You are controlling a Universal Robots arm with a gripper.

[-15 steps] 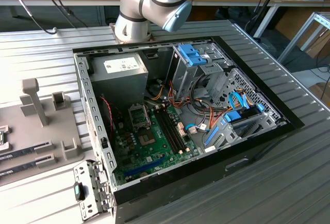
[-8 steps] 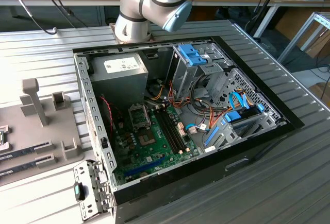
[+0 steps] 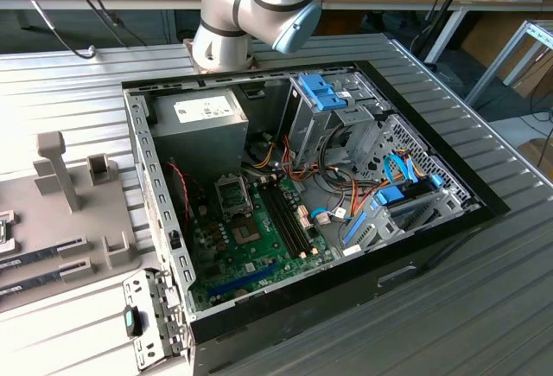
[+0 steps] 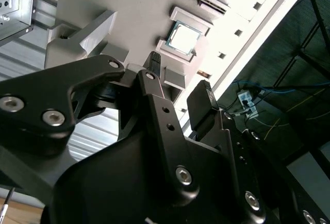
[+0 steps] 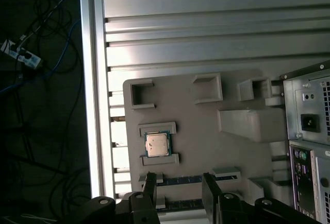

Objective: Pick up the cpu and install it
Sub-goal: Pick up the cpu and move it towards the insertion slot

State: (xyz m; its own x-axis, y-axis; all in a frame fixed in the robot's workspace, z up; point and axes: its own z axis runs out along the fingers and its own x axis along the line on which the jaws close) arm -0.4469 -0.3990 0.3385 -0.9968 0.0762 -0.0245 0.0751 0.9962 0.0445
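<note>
One cpu (image 5: 157, 144): small, flat, square, bright metal top facing up. In both wrist views it lies on a grey tray (image 5: 196, 131), seated between two low brackets (image 5: 157, 128) that back two opposite edges. Its other two edges stand free.

Two memory sticks (image 5: 185, 179) lie in slots near it on the same tray.

One gripper (image 5: 178, 180): black, fingers spread apart with nothing between them. It hangs over the tray near the sticks, short of the chip and touching nothing.

One arm (image 3: 251, 4): upper middle of the exterior view, behind an open computer case (image 3: 432, 229). The tray sits at the exterior view's left. The board's socket (image 3: 233, 194) lies inside the case, well apart from the tray.

Handling, by my judgement: light and stiff, so it will not flex. The polished top looks slippery and the underside is likely delicate. It is best taken by the two free edges, squarely and with a gentle squeeze, never by the face.
</note>
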